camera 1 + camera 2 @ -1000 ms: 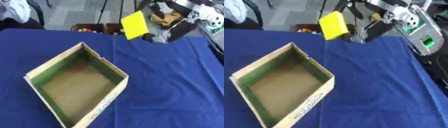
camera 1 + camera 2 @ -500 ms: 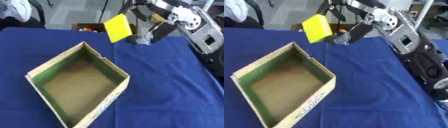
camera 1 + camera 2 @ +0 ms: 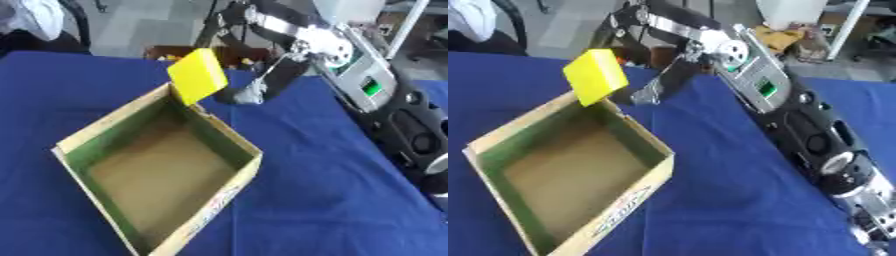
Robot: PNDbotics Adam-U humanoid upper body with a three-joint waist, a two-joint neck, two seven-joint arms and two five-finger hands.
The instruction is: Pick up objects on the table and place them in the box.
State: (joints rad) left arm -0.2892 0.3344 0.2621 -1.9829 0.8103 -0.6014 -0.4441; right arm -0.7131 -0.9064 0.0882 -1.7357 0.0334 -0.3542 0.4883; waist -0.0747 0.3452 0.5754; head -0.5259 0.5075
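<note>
I note my right robot hand [image 3: 254,90] pinching the yellow block [image 3: 198,75] by its right edge, the block tilted above the box's [image 3: 214,132] far corner, so release lies down-left of it.

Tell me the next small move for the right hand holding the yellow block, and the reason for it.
Probably carry the block a little further over the box and lower it. The right hand holds the yellow block just above the far corner of the cardboard box, over its rim rather than its open middle, so a release here might catch the wall.
</note>
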